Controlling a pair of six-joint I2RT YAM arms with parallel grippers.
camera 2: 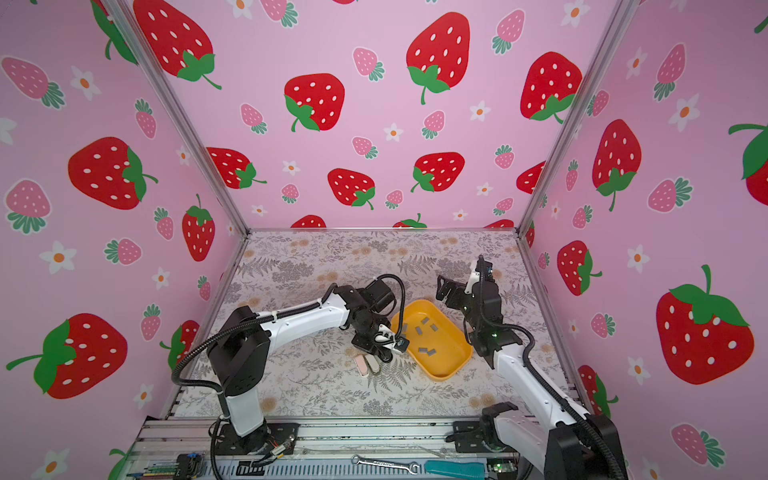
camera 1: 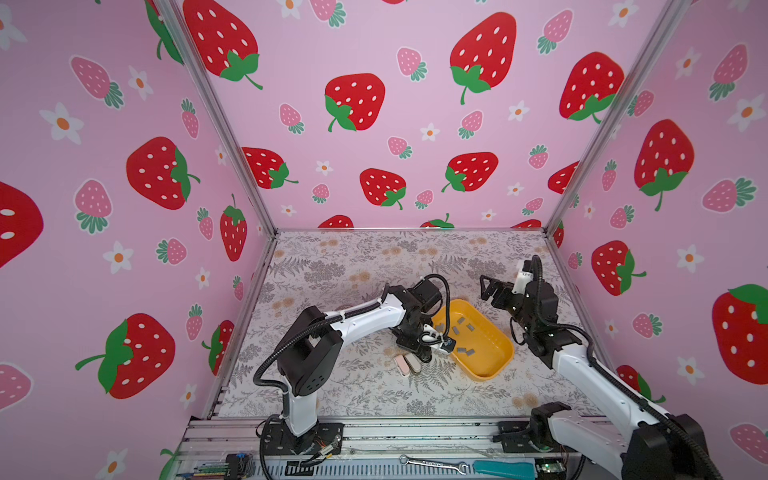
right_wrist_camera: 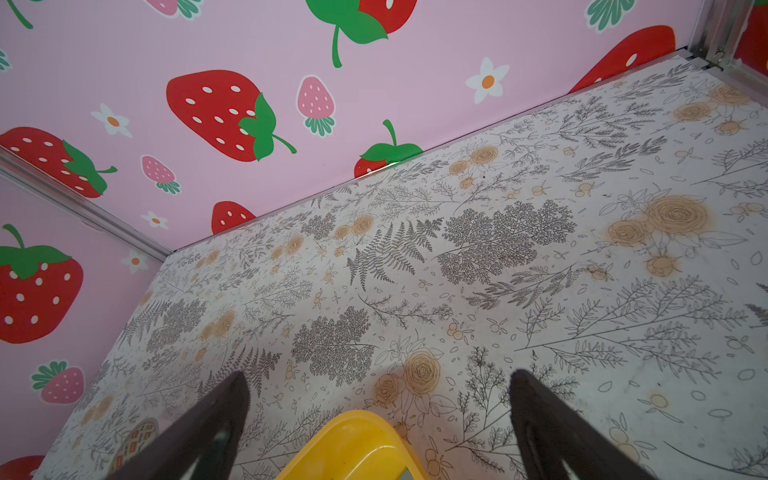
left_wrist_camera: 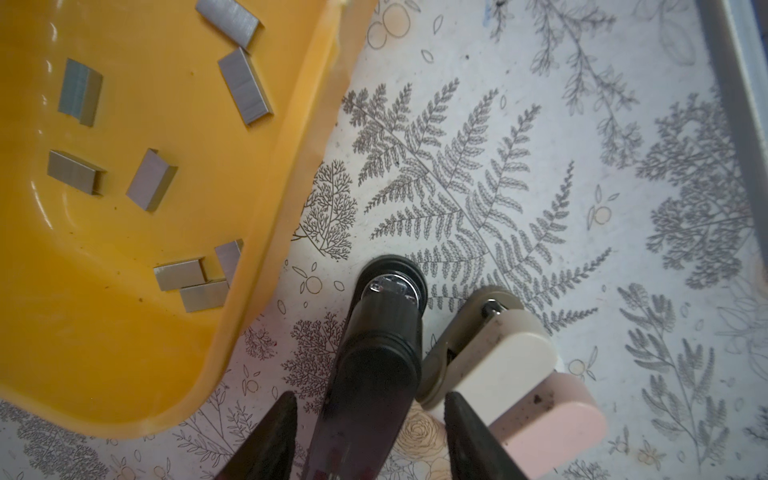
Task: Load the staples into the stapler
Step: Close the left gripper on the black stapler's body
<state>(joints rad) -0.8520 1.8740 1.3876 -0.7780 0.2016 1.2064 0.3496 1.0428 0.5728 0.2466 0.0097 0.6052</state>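
A black stapler (left_wrist_camera: 374,332) lies on the floral mat, beside a beige stapler (left_wrist_camera: 498,357) and a pink stapler (left_wrist_camera: 552,411). My left gripper (left_wrist_camera: 374,419) straddles the black stapler, open, with a gap showing on each side of it. In both top views this gripper (camera 1: 428,353) (camera 2: 384,353) hides most of the black stapler. Several grey staples (left_wrist_camera: 151,178) (camera 1: 461,320) lie loose in the yellow tray (left_wrist_camera: 124,374) (camera 1: 486,374) right of the staplers. My right gripper (right_wrist_camera: 378,378) (camera 1: 486,289) hangs open and holds nothing, above the tray's far end (right_wrist_camera: 353,440).
The pink stapler (camera 1: 403,363) and the beige stapler (camera 1: 414,365) sit just left of the tray. Strawberry-print walls close in the mat on three sides. A wrench (camera 1: 432,463), a teal-handled tool (camera 1: 503,468) and hex keys (camera 1: 232,461) lie on the front rail.
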